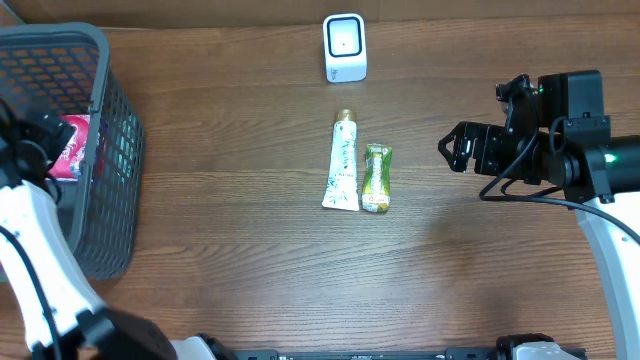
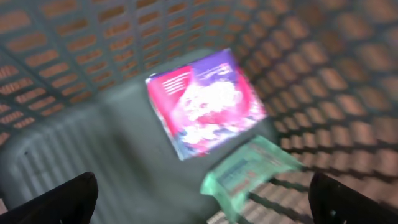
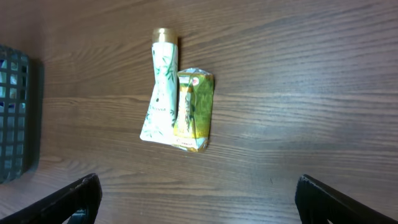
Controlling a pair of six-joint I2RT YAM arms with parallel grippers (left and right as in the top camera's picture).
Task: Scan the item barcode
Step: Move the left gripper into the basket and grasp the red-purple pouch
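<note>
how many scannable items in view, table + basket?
4. A white tube and green pouch side by side mid-table; pink box and pale green packet inside the basket at the left. More may be hidden in the basket.

Inside the basket, the left wrist view is smeared. The print on the pink packet and on the green packet just beside it cannot be read. From overhead, the left arm and the basket's wall half hide the pink packet. The bottom edge cuts the left gripper down to two dark fingertips. Right of the basket, the tube and sachet carry lettering too small to read, and whether either shows a barcode cannot be told.
</note>
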